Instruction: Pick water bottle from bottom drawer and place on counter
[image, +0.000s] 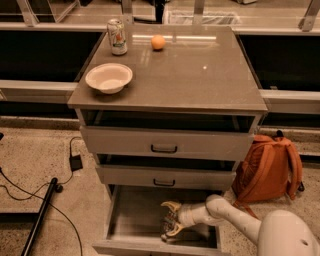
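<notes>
Bottom drawer: the lowest grey box drawer (134, 220) is pulled out, and its plain grey floor shows.
In the drawer: the small clear crinkly plastic water bottle (167, 220) is near the front, towards the right.
Gripper: the robot's two-finger gripper (171, 218) reaches into the drawer from the right, on a white arm.
Fingers: the tan fingers (170, 204) are open around the bottle, one on each side.
Counter: the flat shiny grey-brown top (200, 75) carries three things.
On the counter: a round white bowl (96, 75) at the front left, a printed drink can (117, 36) standing behind it, and a small orange ball (158, 42) near the can.
Floor: an orange backpack (267, 167) leans beside the cabinet.
</notes>
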